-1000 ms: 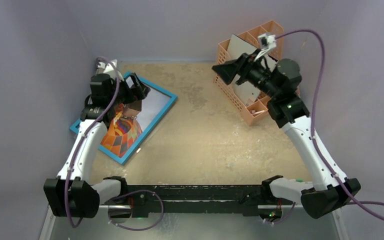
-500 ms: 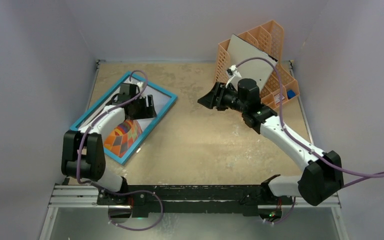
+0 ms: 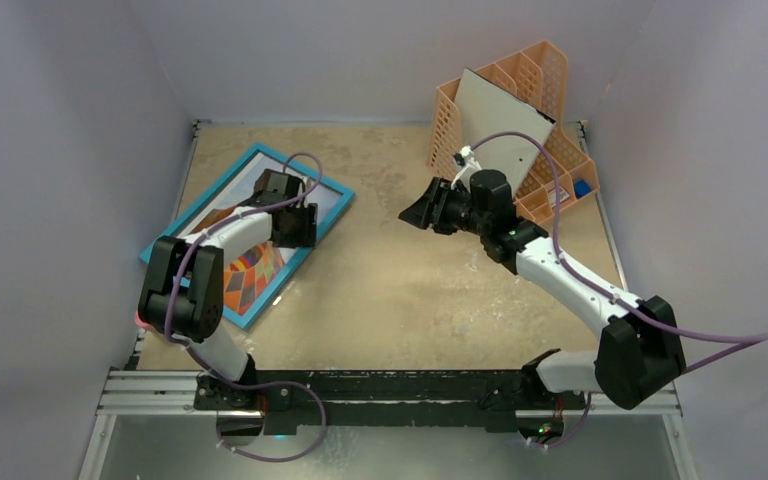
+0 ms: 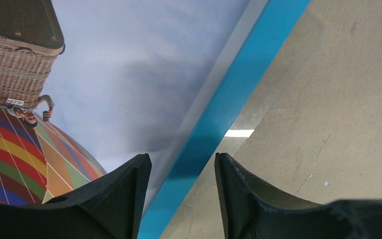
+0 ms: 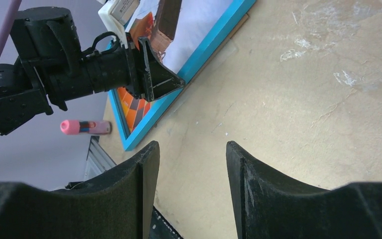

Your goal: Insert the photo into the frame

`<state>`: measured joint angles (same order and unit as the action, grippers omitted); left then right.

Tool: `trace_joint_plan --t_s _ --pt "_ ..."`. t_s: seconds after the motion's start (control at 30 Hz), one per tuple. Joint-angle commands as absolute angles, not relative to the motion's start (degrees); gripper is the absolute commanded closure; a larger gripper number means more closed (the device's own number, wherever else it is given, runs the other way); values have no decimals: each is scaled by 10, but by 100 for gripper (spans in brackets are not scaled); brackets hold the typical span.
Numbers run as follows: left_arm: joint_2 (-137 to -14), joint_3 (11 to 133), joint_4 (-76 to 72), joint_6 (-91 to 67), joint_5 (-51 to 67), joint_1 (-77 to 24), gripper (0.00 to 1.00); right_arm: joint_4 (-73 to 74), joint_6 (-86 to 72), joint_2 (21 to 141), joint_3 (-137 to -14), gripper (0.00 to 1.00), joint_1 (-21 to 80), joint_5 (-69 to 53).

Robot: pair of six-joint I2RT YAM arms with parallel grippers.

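The blue frame [image 3: 200, 202] lies flat at the table's left with the photo [image 3: 250, 278] of the hot-air balloon inside its border. In the left wrist view, pale sky lies between the brown basket of the photo [image 4: 119, 74] and the blue frame edge [image 4: 238, 89]. My left gripper [image 4: 182, 155] hovers open astride that right-hand edge, gripping nothing; from above the left gripper [image 3: 295, 225] sits over the frame's right side. My right gripper [image 5: 192, 144] is open and empty over bare table. From above, the right gripper [image 3: 412, 212] points left toward the frame [image 5: 219, 32].
An orange lattice organiser [image 3: 550, 70] stands at the back right with a grey-white board [image 3: 495, 125] leaning in it and a small blue item [image 3: 582, 187] beside it. A pink-capped object [image 5: 82, 127] lies off the table's left edge. Walls close in on three sides.
My left gripper slid from over the photo to the frame's right edge. My right gripper swung down and left from the organiser to mid-table. Both sets of jaws narrowed.
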<state>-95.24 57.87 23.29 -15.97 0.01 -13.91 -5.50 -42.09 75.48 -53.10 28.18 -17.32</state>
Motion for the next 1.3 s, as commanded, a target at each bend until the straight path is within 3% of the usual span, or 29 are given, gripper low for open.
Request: trace_joint_plan --t_s 0.0,0.1,0.33,0.43,0.63,0.77,0.93,1.27 --pt "-958 590 223 -162 24 -139 48 -61 -427 749 -525 46 283 -150" --pt "-965 589 223 -163 32 -141 54 -63 -434 750 -518 46 283 -141" --pt "-981 597 227 -154 14 -145 55 -68 -448 740 -500 47 283 -136" --pt "-983 614 237 -148 11 -147 60 -70 -457 736 -494 46 283 -135" --pt "-970 671 278 -107 6 -147 77 -79 -475 735 -489 46 283 -143" --pt "-989 717 312 -92 7 -148 100 -80 -482 739 -490 47 283 -149" --pt "-980 757 328 -90 1 -147 100 -85 -489 741 -490 46 283 -154" --pt "-953 851 332 -54 -118 -147 100 -115 -504 750 -491 46 283 -181"
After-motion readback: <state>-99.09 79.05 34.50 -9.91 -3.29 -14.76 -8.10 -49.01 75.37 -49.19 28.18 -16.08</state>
